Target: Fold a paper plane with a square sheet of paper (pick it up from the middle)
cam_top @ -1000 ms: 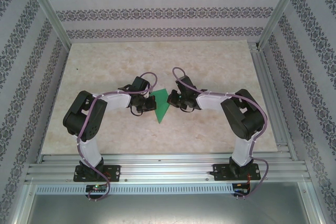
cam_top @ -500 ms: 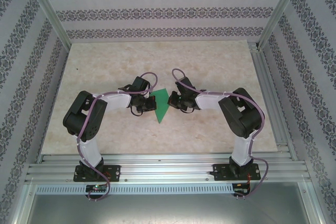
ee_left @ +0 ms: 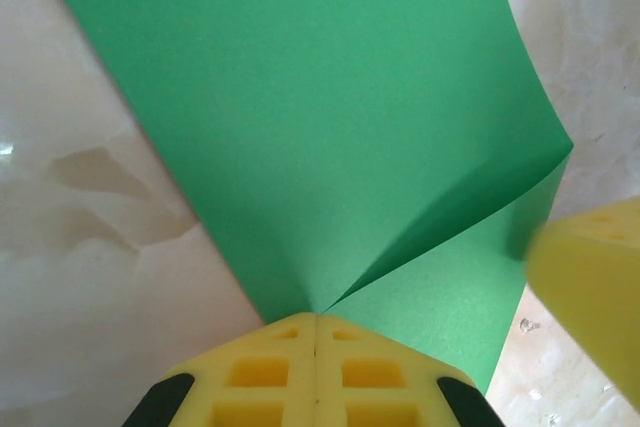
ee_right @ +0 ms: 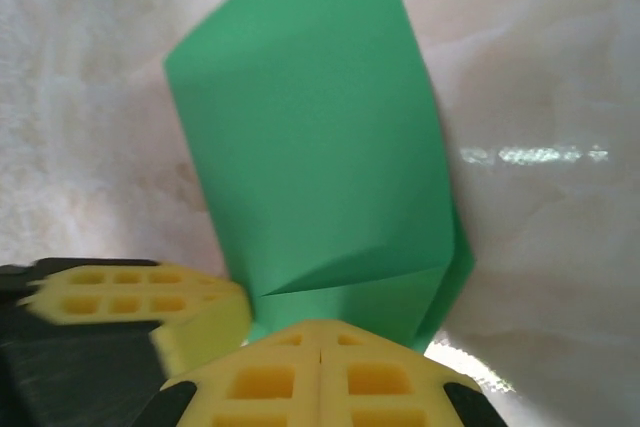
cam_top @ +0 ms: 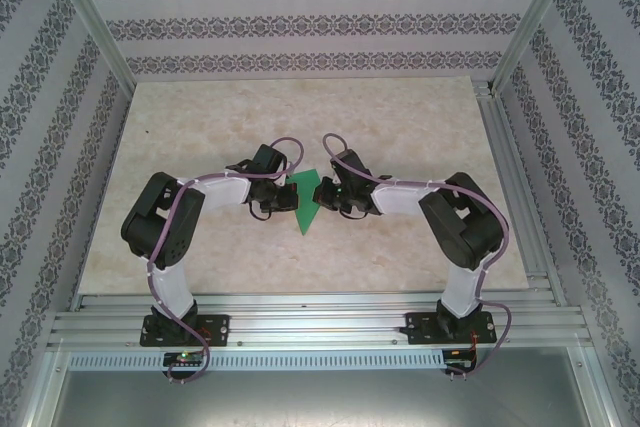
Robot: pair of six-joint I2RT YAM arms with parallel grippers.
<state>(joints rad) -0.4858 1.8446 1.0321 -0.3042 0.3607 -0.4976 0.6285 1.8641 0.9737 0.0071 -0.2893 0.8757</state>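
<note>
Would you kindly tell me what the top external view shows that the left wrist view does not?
The top external view gives the left arm and right arm, the patterned walls, and the full outline of the bright green folded sheet of paper, tapering to a point toward the arm bases. The left wrist view gives the left pincer with its yellow pads shut on the sheet, a raised crease from that grip, and a second yellow pad beside the sheet's right edge. Both share the green sheet and the pale marbled table.

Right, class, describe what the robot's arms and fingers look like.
The left arm and right arm are alike: black joints, white shells, a purple cable looped along each. The fingers are yellow blocks with square recesses, on black mounts.
</note>
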